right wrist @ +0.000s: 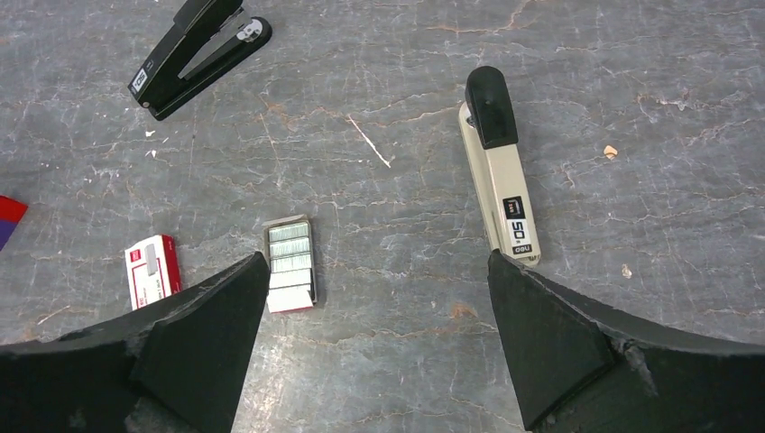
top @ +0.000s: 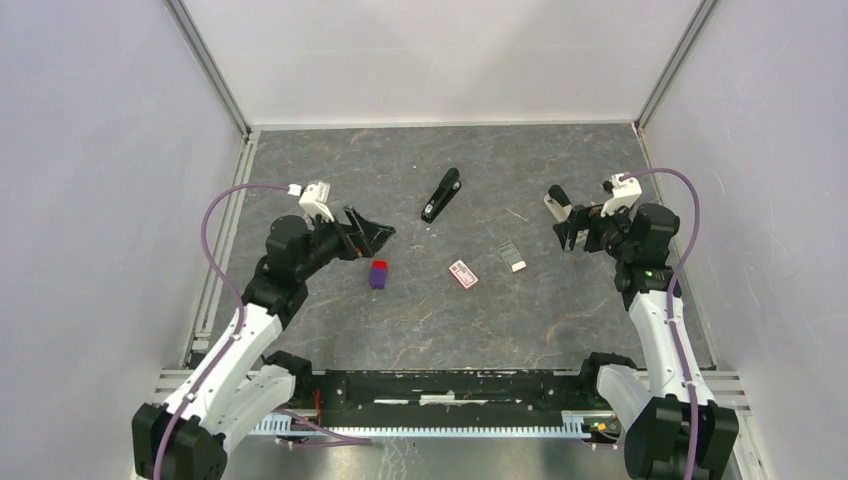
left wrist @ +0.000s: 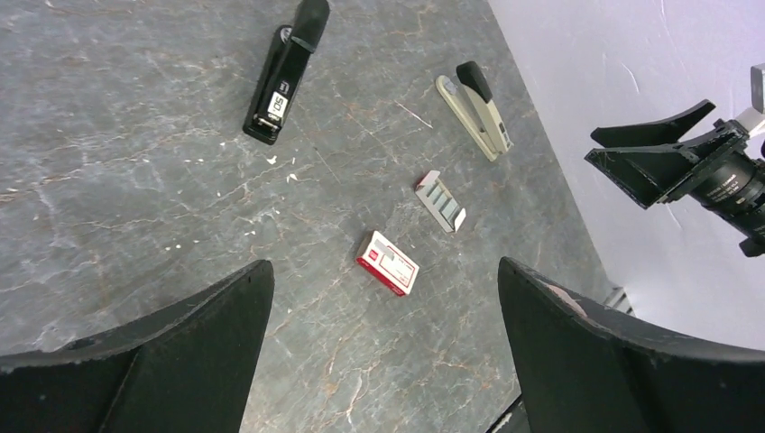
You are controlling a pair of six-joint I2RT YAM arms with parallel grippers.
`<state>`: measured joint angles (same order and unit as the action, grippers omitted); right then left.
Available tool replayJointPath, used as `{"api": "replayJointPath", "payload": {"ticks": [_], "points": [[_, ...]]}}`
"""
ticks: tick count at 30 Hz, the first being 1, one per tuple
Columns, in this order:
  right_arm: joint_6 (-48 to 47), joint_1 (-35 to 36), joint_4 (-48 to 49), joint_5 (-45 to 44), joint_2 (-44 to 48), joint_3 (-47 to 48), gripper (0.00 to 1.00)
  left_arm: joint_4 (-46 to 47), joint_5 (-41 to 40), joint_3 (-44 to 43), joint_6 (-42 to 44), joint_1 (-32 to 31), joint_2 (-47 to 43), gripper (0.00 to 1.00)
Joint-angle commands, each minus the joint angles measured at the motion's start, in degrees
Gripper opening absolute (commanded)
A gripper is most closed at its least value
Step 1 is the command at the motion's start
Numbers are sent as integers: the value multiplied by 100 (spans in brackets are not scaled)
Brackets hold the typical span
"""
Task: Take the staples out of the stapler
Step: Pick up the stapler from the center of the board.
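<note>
1. Two grippers, and neither has anything in it: your left gripper (top: 372, 230) and right gripper (right wrist: 377, 260) both hang above the table (top: 300, 160) with jaws spread wide, grasping nothing.
2. Your black stapler (top: 440, 194) lies in the far middle, well apart from both arms. A beige piece with a black end (right wrist: 498, 180) lies just ahead of the right gripper; it is a second stapler.
3. Your staples (right wrist: 290, 257) sit in a small open tray between the red-and-white box (top: 462, 273) and the beige piece, with no sign yet of unloading done.
4. Your left arm is moving in, probably to reach the black stapler, while the right stays still.
</note>
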<state>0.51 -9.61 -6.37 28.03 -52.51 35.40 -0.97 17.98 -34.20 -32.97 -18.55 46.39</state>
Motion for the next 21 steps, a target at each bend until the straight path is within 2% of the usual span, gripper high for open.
{"api": "replayJointPath", "payload": {"ticks": [1, 10, 13, 16, 18, 21], "points": [[144, -6, 230, -84, 88, 240, 98, 966, 367, 120, -583, 20, 363, 100], [-245, -6, 447, 656, 181, -14, 98, 1372, 382, -59, -833, -64, 1303, 100], [-582, 3, 669, 1330, 240, -259, 98, 1361, 218, -215, -698, -223, 1594, 100], [-1562, 43, 692, 2301, 284, -474, 98, 961, -155, -576, -325, -481, 1980, 100], [-2299, 135, 210, 2737, 275, -422, 98, 637, -436, -899, -69, -632, 2279, 100], [-2909, 235, -303, 2989, 256, -297, 98, 357, -635, -1335, 283, -789, 2736, 100]]}}
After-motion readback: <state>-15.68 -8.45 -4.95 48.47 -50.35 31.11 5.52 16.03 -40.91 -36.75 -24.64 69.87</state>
